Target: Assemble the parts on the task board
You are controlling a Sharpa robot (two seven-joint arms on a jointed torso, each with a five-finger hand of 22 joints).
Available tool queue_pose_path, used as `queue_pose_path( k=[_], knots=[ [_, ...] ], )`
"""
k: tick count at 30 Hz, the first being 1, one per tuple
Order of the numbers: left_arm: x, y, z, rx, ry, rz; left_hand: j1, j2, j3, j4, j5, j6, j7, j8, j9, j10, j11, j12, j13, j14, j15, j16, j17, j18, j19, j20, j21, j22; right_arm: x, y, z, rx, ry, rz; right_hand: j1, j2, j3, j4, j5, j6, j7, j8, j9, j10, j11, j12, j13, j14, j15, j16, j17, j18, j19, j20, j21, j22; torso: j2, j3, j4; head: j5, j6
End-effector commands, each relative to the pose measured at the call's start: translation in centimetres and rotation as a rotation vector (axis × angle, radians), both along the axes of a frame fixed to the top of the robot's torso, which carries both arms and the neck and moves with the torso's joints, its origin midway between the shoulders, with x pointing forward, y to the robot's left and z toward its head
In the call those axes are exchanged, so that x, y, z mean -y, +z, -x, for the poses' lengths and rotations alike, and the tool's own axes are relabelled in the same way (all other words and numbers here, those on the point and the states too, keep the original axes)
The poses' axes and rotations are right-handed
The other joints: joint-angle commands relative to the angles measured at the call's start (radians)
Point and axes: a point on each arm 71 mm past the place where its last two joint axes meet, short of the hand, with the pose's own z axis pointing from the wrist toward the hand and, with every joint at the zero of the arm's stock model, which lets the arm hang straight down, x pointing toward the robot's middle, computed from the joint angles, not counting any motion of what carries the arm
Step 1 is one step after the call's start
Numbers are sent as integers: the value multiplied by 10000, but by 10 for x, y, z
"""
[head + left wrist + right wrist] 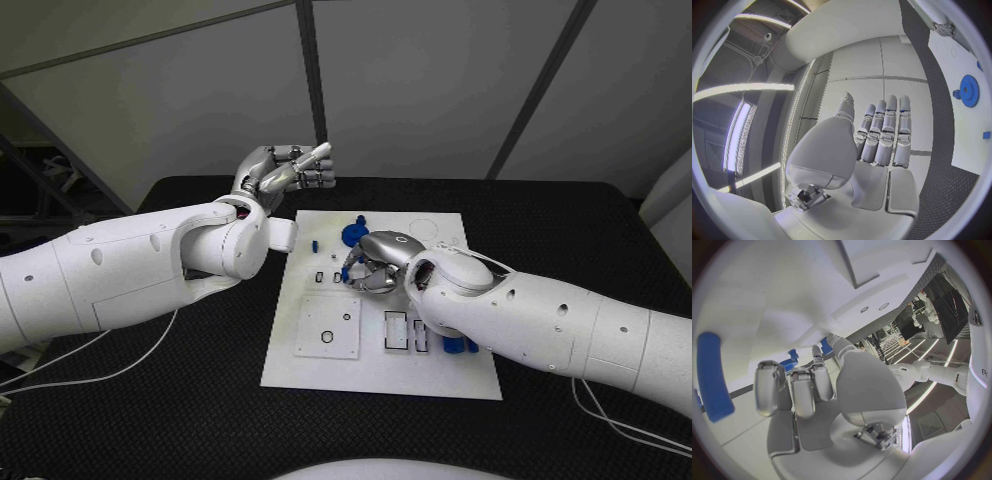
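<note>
White task board (378,375) on black table (173,400)

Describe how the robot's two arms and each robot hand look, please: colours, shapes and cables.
Both arms are glossy white, built of thick rounded shells with small dark dots. The left robot hand and the right robot hand are silver metal with segmented fingers; the wrist views show pale grey pads on palms and fingers. Thin white cables lie on the black table beneath each arm.
</note>
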Motion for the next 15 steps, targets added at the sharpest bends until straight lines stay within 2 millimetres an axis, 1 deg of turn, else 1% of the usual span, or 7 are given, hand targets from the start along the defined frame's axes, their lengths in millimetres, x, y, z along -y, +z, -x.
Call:
queue_pose_path(
  k=[1,2,7,10,12,15],
  knots=[
    [1,1,0,54,-97,13,5,59,-23,-35,7,50,-33,-36,-3,35,5,-36,-7,43,28,-24,10,-91,-45,-18,43,-12,3,-5,0,-159,-145,293,-86,-93,-68,44,-136,-282,51,-68,-60,-173,32,-148,796,1027,112,51,2631,-56,-44,54,-79,361,-3,2,0,6,0],
    [1,1,0,53,-95,12,5,59,-23,-35,7,50,-33,-36,-3,35,5,-36,-7,43,28,-24,10,-91,-45,-18,43,-12,3,-5,0,-133,-161,261,-92,-134,-136,61,-284,-615,105,-75,-121,-326,83,-300,628,1027,155,51,2631,-51,-67,95,-96,334,-3,2,-3,7,1],
    [0,1,0,24,-81,1,4,63,-36,-41,6,50,-33,-43,-3,38,5,-43,-8,40,28,-28,16,-91,-47,-18,43,-13,5,-2,1,44,-232,49,-67,-231,-359,128,-339,-1230,199,-62,-201,-506,173,-452,439,1027,245,51,2631,-35,-119,186,-134,275,-3,6,-7,12,0],
    [-1,0,-1,-19,-47,-47,-4,48,-78,-56,3,65,-46,-51,0,149,-21,-5,11,63,14,-19,34,-88,-40,-22,52,-12,7,0,3,177,-248,-139,-32,-240,-421,153,-250,-1329,214,-43,-197,-519,191,-451,429,1027,262,51,2631,-38,-107,209,-127,295,-6,11,-13,16,4],
    [-2,0,-1,-37,-29,-104,-12,55,-112,-66,5,84,-63,-56,2,250,-45,25,27,94,-2,-5,55,-84,-28,-31,65,-9,9,2,4,246,-249,-238,-11,-240,-441,160,-191,-1333,217,-25,-188,-521,195,-449,426,1027,267,51,2631,-38,-106,216,-127,297,-13,12,-28,19,10],
    [-3,0,-2,-68,-41,-216,-21,72,-183,-90,5,169,-91,-44,12,427,-96,69,56,285,-66,116,138,-74,78,-75,147,23,12,5,8,369,-244,-429,2,-242,-455,164,-157,-1334,218,-14,-183,-528,196,-453,418,1027,270,51,2631,-37,-108,220,-128,297,-22,9,-27,18,26]
  ],
)
